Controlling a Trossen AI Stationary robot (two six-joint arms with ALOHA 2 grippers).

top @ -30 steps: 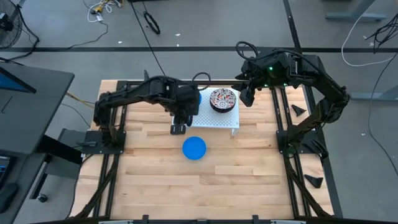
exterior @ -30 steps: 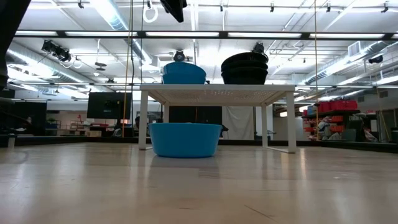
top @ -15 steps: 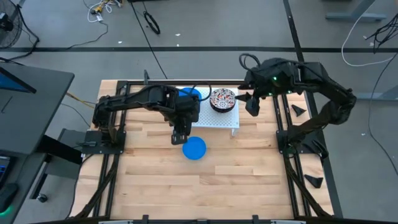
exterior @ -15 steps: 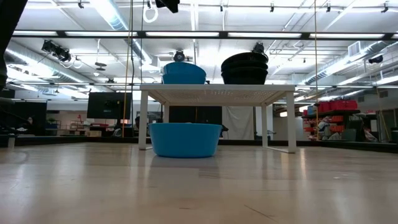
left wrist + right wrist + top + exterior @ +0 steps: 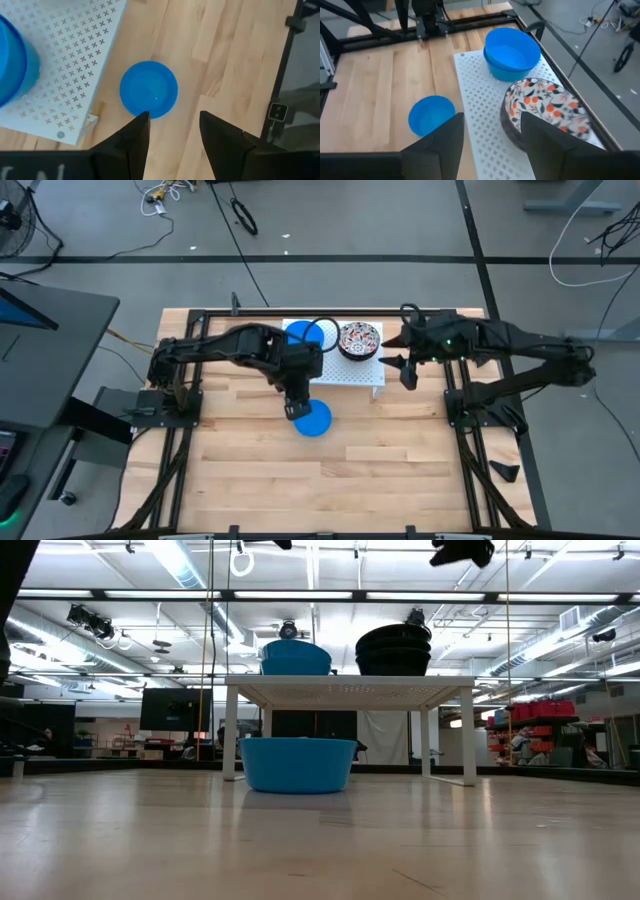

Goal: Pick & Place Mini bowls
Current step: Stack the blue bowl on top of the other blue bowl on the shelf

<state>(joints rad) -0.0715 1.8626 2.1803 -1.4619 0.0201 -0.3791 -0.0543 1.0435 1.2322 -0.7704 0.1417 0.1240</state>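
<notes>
One bright blue mini bowl [image 5: 314, 419] stands by its base on the wooden table in front of the white perforated rack [image 5: 345, 365]. A stack of blue bowls [image 5: 512, 52] and a stack of floral bowls [image 5: 546, 113] sit on the rack's top. My left gripper [image 5: 172, 125] is open and hovers high above the lone blue bowl [image 5: 149, 96], at its far-left side. My right gripper [image 5: 492, 119] is open, in the air just right of the rack [image 5: 405, 366], and faces the two stacks. In the low view the lone blue bowl [image 5: 298, 764] stands free.
The rack [image 5: 350, 690] stands on thin legs toward the table's far edge. Black frame rails [image 5: 455, 395] run along the table's left and right sides. Bare wood [image 5: 320, 480] spreads toward the near edge.
My left gripper has moved from the rack's near-left corner toward the near edge and now hangs over the lone blue bowl. My right arm has stretched out flatter, and its gripper has moved from the rack's far-right corner toward the near edge along the rack's right side. The bowls have stayed put.
</notes>
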